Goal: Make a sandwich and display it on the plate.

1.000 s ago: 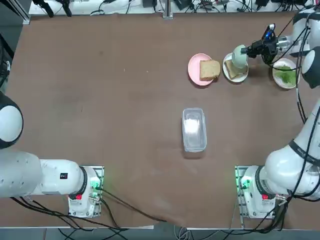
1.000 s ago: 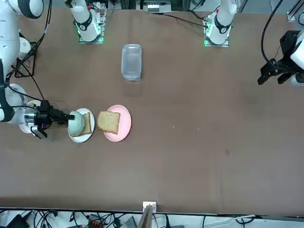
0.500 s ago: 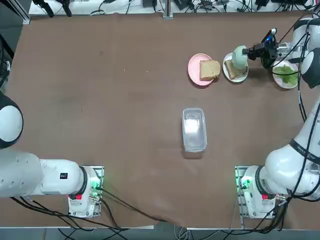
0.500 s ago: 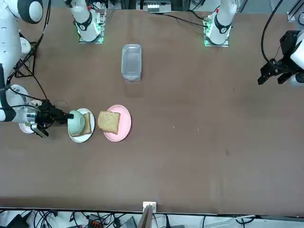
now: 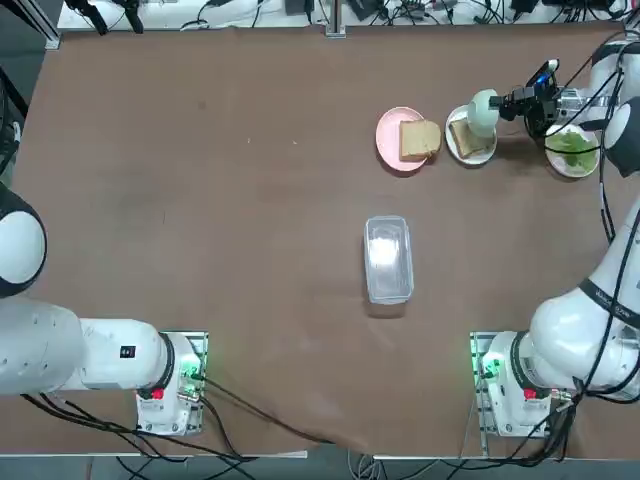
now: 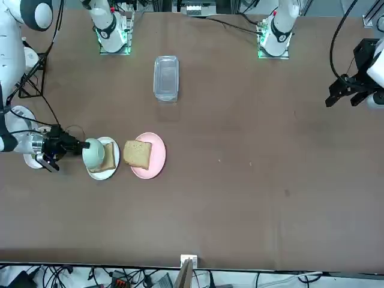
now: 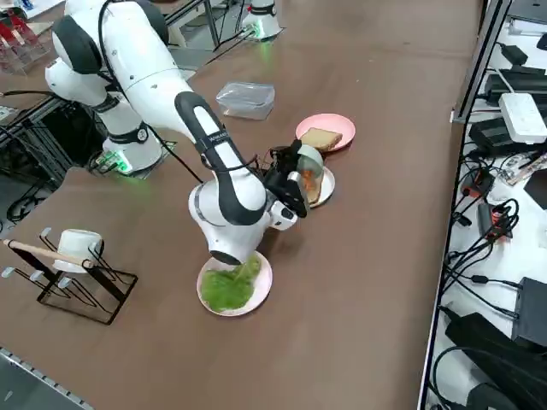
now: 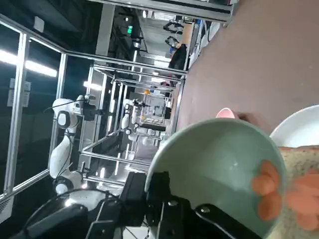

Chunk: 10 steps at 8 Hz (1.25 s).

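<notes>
Gripping the green cup's rim (image 8: 219,179), the right pincer (image 8: 162,199) tilts it above bread (image 8: 299,174).

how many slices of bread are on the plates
2 visible: one square tan bread slice lies partly on the round pink plate; another, topped with orange slices, is on the neighbouring round white plate. More could be hidden underneath.

The right arm (image 7: 167,85) has glossy white, rounded casings with dark grey bands at the joints. Black cables (image 7: 104,38) run along it, its base (image 7: 124,161) glows green, and its black gripper (image 8: 164,211) carries small round screws (image 8: 205,209).
</notes>
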Available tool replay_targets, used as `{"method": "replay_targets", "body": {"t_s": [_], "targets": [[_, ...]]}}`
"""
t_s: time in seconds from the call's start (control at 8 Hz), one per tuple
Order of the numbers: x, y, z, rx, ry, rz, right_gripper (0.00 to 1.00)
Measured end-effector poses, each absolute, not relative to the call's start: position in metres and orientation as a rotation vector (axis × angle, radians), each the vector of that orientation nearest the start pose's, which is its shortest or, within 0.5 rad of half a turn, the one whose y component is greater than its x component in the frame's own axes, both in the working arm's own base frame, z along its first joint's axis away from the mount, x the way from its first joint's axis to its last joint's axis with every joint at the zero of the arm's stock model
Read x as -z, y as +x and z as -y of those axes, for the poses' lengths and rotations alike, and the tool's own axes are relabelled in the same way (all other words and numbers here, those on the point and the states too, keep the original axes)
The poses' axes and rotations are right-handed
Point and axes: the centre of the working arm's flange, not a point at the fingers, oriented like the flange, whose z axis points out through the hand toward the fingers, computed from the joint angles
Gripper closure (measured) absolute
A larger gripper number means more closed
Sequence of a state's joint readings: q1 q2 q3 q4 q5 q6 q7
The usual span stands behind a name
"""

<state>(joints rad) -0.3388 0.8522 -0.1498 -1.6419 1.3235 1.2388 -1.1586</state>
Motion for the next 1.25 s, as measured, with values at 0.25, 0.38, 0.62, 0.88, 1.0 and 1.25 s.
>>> {"method": "replay_targets", "body": {"t_s": [0.25, 0.38, 0.62, 0.88, 1.0, 1.25], "targets": [[-0.156, 0.582, 0.154, 0.174, -1.534, 0.110, 0.97], [-0.157, 0.581, 0.155, 0.173, -1.526, 0.111, 0.97], [-0.156, 0.578, 0.153, 0.167, -1.486, 0.112, 0.97], [-0.143, 0.573, 0.146, 0.162, -1.404, 0.097, 0.97], [-0.137, 0.571, 0.144, 0.164, -1.390, 0.092, 0.97], [-0.135, 0.571, 0.143, 0.165, -1.382, 0.092, 0.97]]}}
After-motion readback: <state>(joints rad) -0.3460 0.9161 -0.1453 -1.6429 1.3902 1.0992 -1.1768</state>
